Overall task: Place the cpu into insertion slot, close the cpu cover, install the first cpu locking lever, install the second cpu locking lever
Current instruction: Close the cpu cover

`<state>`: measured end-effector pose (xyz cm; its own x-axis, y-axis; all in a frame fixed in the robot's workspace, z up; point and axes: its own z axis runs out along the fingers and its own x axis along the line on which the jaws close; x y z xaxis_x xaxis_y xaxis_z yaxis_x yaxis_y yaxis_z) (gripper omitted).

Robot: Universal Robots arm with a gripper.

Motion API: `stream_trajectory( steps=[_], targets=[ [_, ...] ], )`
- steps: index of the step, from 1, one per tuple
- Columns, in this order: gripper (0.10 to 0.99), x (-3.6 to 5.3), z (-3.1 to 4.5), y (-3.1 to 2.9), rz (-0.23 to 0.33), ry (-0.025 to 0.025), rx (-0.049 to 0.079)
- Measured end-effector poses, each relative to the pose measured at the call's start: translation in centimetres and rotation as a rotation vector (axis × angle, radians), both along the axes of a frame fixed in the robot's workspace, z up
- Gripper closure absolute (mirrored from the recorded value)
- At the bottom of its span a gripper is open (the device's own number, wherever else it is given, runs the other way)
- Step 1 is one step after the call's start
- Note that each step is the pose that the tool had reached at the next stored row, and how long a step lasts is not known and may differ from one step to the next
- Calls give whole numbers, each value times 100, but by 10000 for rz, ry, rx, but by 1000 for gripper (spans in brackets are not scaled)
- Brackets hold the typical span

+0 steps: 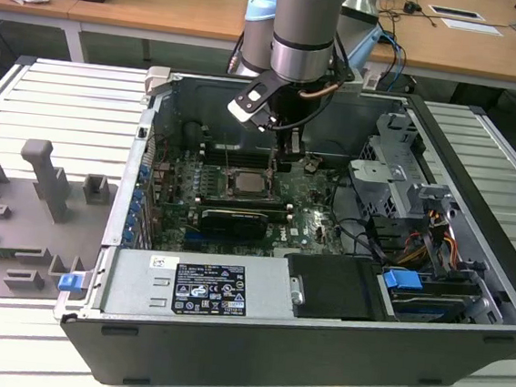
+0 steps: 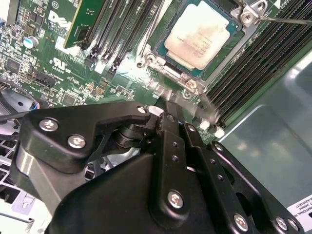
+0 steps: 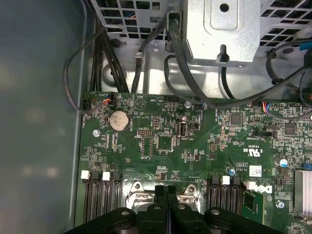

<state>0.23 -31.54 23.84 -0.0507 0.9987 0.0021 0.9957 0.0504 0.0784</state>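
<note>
Black metal nearest: the gripper (image 3: 166, 191) up close in both wrist views, its two fingers (image 3: 159, 197) pressed flat together, narrow as can be, with nothing seen between them. Hangs tip-down over the green board (image 3: 161, 122), right at one edge of the socket (image 2: 189, 82), fingertips between two screwed corners of the silver rim in the first wrist view. Touching the rim or just above it: cannot tell.

Just past the tips, the chip (image 2: 200, 35), pale silvery-beige face up, lying flat and square inside the socket, a thin green border showing round it. In the exterior view, the same chip near the middle of the board, just to the exterior view's left of the fingertips. At the socket's far corner, a thin wire lever (image 2: 287, 20) running off past a screwed tab. Long black memory slots (image 2: 253, 63) on both sides of the socket, white clips at their ends.

Further out on the board, a round silver battery (image 3: 119, 120) among small parts and plugs, then black cables (image 3: 175, 53) looping up beside a grey metal bracket (image 3: 222, 29).

Seen from outside: the arm (image 1: 303, 33) reaching straight down into an open computer case (image 1: 316, 355) lying on its side. Along the near wall, a labelled silver box (image 1: 203, 289); toward the exterior view's right of it, a blue tab (image 1: 402, 282). Under the case, a ribbed metal table (image 1: 57, 92). Grey moulded holders (image 1: 45, 178) to the exterior view's left, apart from the case. Wooden desks (image 1: 167, 2) behind all.
</note>
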Motion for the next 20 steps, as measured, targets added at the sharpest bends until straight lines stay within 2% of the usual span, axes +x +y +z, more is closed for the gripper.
stream_trajectory(
  steps=[20],
  targets=[
    [980,-78,-7,0,1,0,0]
  ],
)
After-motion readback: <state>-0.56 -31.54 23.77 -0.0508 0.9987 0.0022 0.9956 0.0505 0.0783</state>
